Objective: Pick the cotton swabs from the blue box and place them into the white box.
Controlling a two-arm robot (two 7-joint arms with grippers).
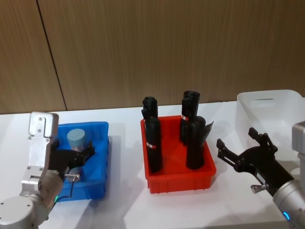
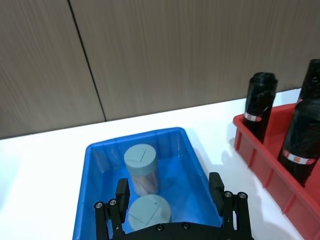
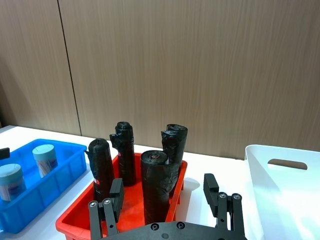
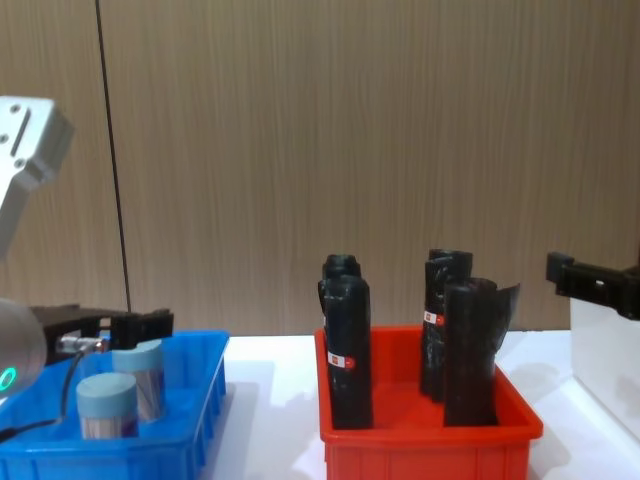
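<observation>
Two cotton swab jars with pale blue-grey lids stand in the blue box (image 2: 135,137). The far jar (image 2: 141,167) is free. The near jar (image 2: 149,212) sits low between the open fingers of my left gripper (image 2: 169,189), which hover around it without touching it. In the head view the left gripper (image 1: 81,163) hangs over the blue box (image 1: 97,126), just in front of the far jar (image 1: 77,139). My right gripper (image 1: 238,153) is open and empty, right of the red bin and in front of the white box (image 1: 286,98).
A red bin (image 1: 178,183) with several tall black rolls (image 1: 152,136) stands between the blue box and the white box. A brown wood-panel wall runs behind the white table (image 1: 124,119).
</observation>
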